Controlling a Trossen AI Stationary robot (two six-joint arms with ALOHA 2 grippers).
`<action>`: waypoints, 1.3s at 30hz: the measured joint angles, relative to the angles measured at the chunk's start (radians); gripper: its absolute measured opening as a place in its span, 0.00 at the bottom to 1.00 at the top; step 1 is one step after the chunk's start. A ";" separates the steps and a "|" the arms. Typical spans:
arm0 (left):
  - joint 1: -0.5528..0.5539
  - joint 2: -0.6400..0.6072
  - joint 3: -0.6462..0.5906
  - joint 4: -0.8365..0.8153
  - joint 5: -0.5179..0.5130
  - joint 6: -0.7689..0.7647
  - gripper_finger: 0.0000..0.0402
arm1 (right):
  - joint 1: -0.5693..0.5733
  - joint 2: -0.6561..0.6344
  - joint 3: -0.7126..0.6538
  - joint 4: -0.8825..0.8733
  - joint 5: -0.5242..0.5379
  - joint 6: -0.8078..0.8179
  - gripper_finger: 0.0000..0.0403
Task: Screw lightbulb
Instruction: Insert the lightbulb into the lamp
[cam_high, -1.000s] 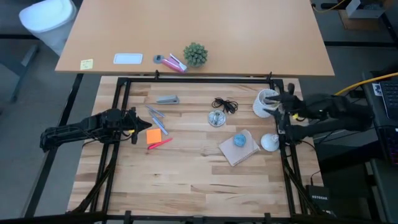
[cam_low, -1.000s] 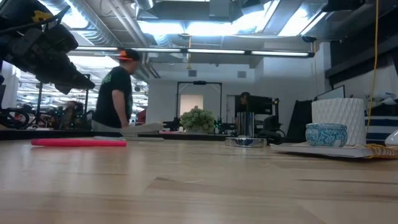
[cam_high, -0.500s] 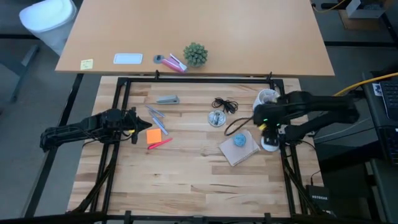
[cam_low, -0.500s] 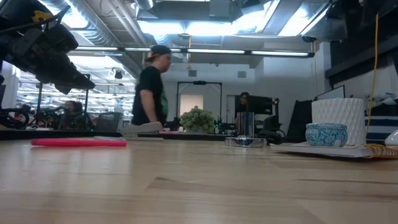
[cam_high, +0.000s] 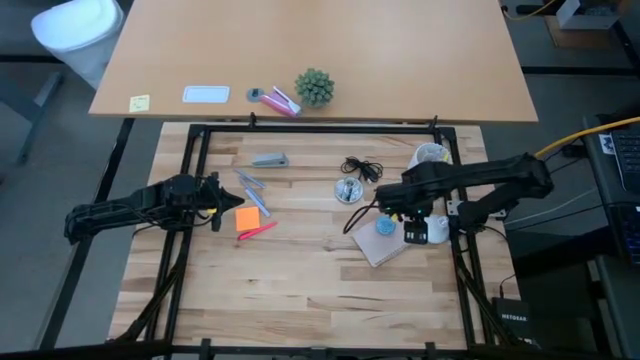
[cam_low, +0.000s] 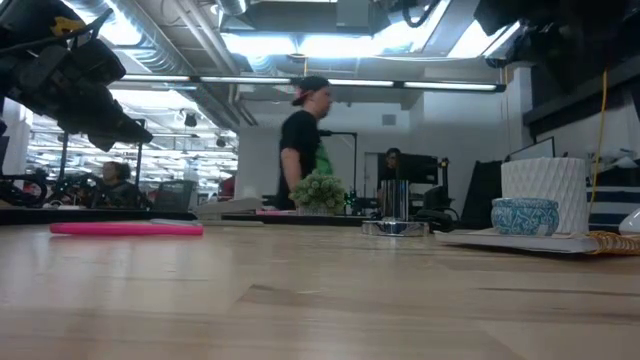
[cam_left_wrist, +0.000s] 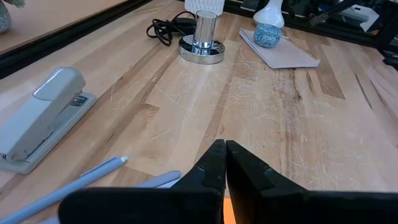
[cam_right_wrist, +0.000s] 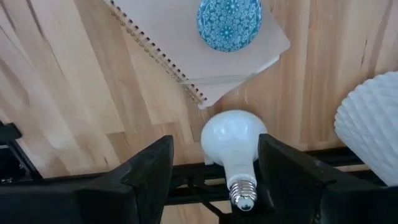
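The lightbulb (cam_right_wrist: 232, 144), frosted white with a grey screw base (cam_right_wrist: 242, 193), lies on its side on the wood at the table's right edge, beside the black frame rail; the high view shows it too (cam_high: 438, 228). My right gripper (cam_right_wrist: 214, 142) hangs above it, pointing down and open, one finger on either side and well clear of the glass; it also shows from above (cam_high: 415, 232). The shiny metal socket (cam_high: 349, 190) with its black cord stands upright mid-table. My left gripper (cam_left_wrist: 222, 152) waits shut at the table's left (cam_high: 240, 203).
A spiral notebook (cam_right_wrist: 186, 37) with a blue round blob (cam_right_wrist: 230, 22) on it lies just left of the bulb. A white ribbed cup (cam_right_wrist: 373, 124) stands beyond it. A stapler (cam_high: 269, 159), pens (cam_high: 250, 188), an orange pad (cam_high: 248, 218) and a pink marker (cam_high: 258, 230) lie near my left gripper.
My right arm has reached out from beside the white cup toward the table's near edge and the bulb. Its gripper has tipped from nearly level to pointing down and has come lower. A person in the room behind has walked rightward.
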 joint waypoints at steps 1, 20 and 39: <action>0.000 0.000 0.000 0.000 0.000 0.000 0.01 | 0.000 -0.014 0.000 0.000 0.003 0.000 0.58; 0.000 0.000 0.000 0.000 0.000 0.000 0.01 | 0.000 -0.573 -0.487 -0.002 -0.022 0.297 0.58; 0.000 0.000 0.000 0.000 0.000 0.000 0.01 | -0.001 -0.569 -0.528 0.097 0.085 0.292 0.54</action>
